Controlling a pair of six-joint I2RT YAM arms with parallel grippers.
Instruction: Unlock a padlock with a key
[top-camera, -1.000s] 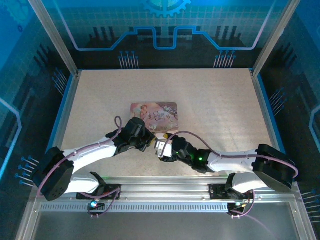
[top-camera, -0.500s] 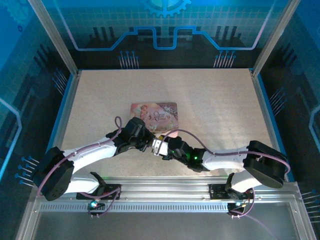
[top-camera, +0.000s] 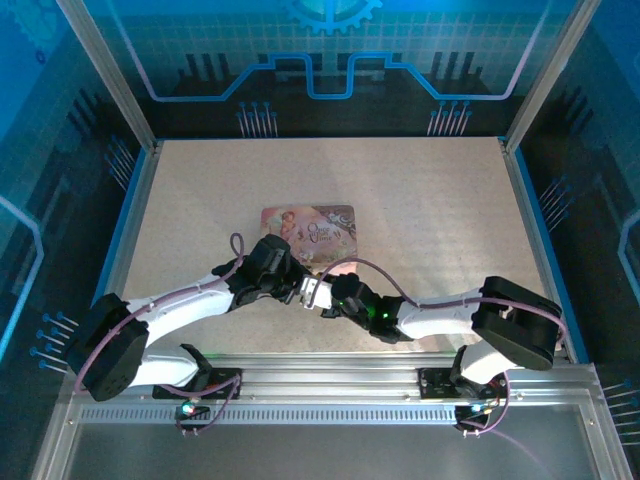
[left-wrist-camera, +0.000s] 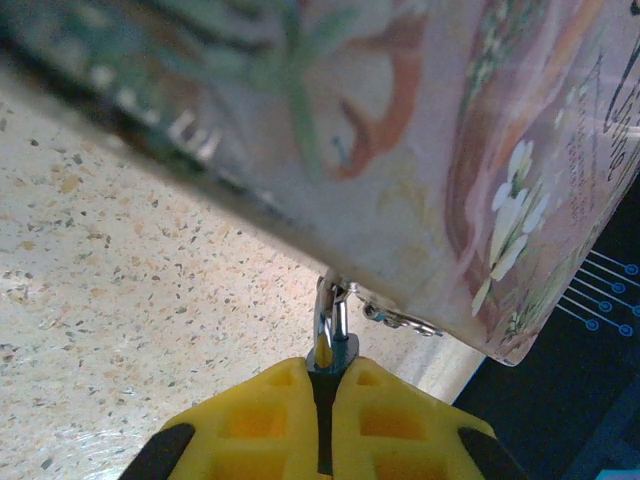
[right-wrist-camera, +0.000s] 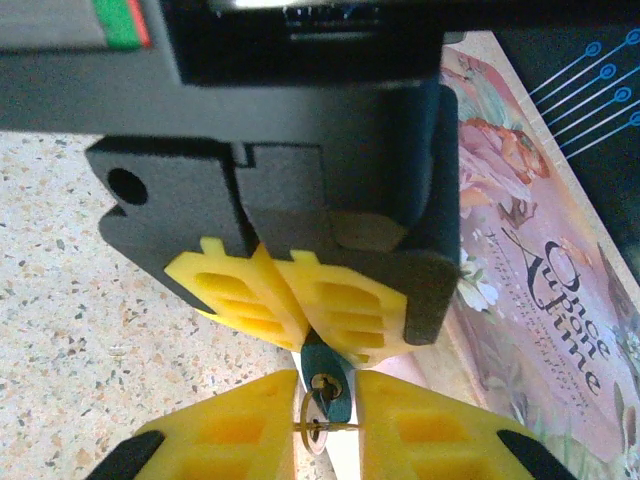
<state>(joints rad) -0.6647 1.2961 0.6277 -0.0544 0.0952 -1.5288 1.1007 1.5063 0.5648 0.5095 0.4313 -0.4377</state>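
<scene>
The small teal-bodied padlock (left-wrist-camera: 331, 352) hangs by its silvery shackle from the clasp (left-wrist-camera: 400, 320) of the pink illustrated tin (top-camera: 310, 228). My left gripper (left-wrist-camera: 322, 378) is shut on the padlock's body. In the right wrist view the padlock's keyhole end (right-wrist-camera: 335, 400) faces my right gripper (right-wrist-camera: 326, 428). The thin brassy key (right-wrist-camera: 316, 430) sits between the right gripper's yellow fingers with its tip in the keyhole. In the top view the left gripper (top-camera: 297, 289) and the right gripper (top-camera: 313, 294) meet tip to tip just below the tin's near edge.
The tin lies flat on the speckled beige table (top-camera: 430, 220), its lid (right-wrist-camera: 540, 260) close beside both grippers. The left gripper's fingers (right-wrist-camera: 300, 300) crowd the space right above my right fingers. Blue walls and metal posts ring the table.
My right arm has slid left, bringing its gripper up against the left gripper and the padlock. The left arm has stayed put, still holding the padlock.
</scene>
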